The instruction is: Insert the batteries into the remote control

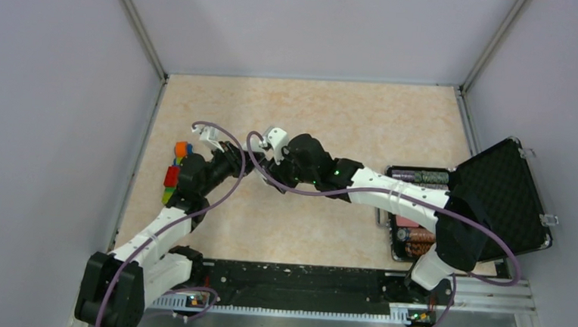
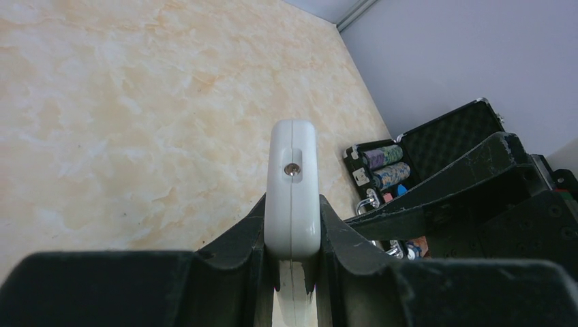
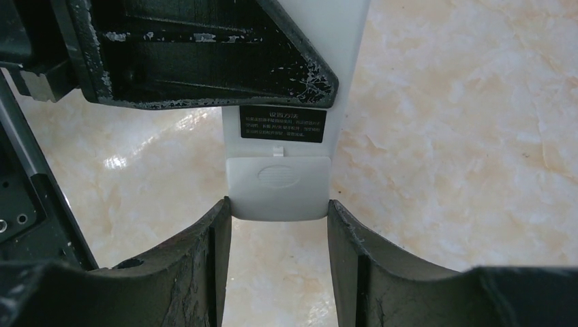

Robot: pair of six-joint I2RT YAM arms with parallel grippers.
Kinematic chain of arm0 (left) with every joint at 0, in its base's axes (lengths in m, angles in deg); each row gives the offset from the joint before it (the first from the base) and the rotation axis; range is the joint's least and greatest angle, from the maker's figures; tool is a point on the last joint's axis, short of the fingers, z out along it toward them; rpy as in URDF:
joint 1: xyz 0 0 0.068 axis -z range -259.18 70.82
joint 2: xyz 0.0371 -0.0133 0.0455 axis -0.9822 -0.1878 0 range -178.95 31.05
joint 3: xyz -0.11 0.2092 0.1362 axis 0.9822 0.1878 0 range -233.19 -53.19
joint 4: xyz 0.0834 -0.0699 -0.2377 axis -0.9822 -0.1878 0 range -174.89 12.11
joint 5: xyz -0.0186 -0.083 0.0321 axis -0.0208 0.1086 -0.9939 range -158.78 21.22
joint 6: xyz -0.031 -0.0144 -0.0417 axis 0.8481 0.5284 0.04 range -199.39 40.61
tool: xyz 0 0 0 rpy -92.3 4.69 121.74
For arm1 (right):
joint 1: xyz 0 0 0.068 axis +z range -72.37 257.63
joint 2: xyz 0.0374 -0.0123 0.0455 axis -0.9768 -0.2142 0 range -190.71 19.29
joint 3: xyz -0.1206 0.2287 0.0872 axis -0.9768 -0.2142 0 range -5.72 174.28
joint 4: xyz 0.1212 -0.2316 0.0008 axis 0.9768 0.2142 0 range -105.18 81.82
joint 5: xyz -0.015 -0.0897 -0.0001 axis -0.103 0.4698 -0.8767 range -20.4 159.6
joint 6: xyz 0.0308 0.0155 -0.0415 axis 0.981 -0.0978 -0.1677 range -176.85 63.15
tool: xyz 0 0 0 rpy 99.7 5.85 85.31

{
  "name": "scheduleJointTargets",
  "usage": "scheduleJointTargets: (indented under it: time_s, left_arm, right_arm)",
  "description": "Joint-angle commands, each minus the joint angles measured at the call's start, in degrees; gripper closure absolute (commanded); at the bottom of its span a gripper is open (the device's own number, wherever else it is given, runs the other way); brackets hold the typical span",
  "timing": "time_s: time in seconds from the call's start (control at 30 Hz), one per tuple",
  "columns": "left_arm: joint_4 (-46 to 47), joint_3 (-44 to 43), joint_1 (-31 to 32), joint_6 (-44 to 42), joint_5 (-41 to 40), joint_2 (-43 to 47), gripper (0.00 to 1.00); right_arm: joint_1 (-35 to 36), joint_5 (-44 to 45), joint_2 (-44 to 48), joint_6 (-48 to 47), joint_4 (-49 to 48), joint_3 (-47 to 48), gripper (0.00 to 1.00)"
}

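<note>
While the remote control is clamped edge-on in the left gripper, raised above the marbled table, its back is turned to the right wrist camera. A closed battery cover with an oval ribbed grip is seen there, just below a dark printed label. The right gripper is set with its fingers parted to about the remote's width, one on each side of the cover end. They press on the plastic. The batteries cannot be made out in any view, so the compartment is judged to be unopened and unloaded.

The step in hand is judged to be removal of the cover. It would be done best if the left hold were kept firm and well up the body, clear of the cover's travel. The cover should be caught by its side edges or ribbed patch, not the body beneath. It should be drawn straight along the remote's length toward the free end; a sideways pull could twist the remote out of the left jaws. A light squeeze is advised, since a hard one could pinch the cover against its rails. The open chip case lies well apart on the right.
</note>
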Motion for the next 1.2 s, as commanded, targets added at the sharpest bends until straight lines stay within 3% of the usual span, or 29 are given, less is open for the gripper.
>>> scheduleJointTargets:
  time_s: [0.0,0.8,1.17]
  left_arm:
    - [2.73,-3.0,0.18,-0.54,-0.35,0.28,1.0]
    - [-0.06,-2.95,0.17,-2.17,-5.53,2.45,1.0]
    - [1.7,-2.89,0.18,-2.05,-2.41,1.71,1.0]
  right_arm:
    - [0.78,0.3,-0.52,-0.17,0.42,2.37,0.62]
    - [0.78,0.94,-0.86,0.3,1.25,1.57,0.62]
    - [0.67,0.26,-2.08,-0.26,0.9,2.65,0.62]
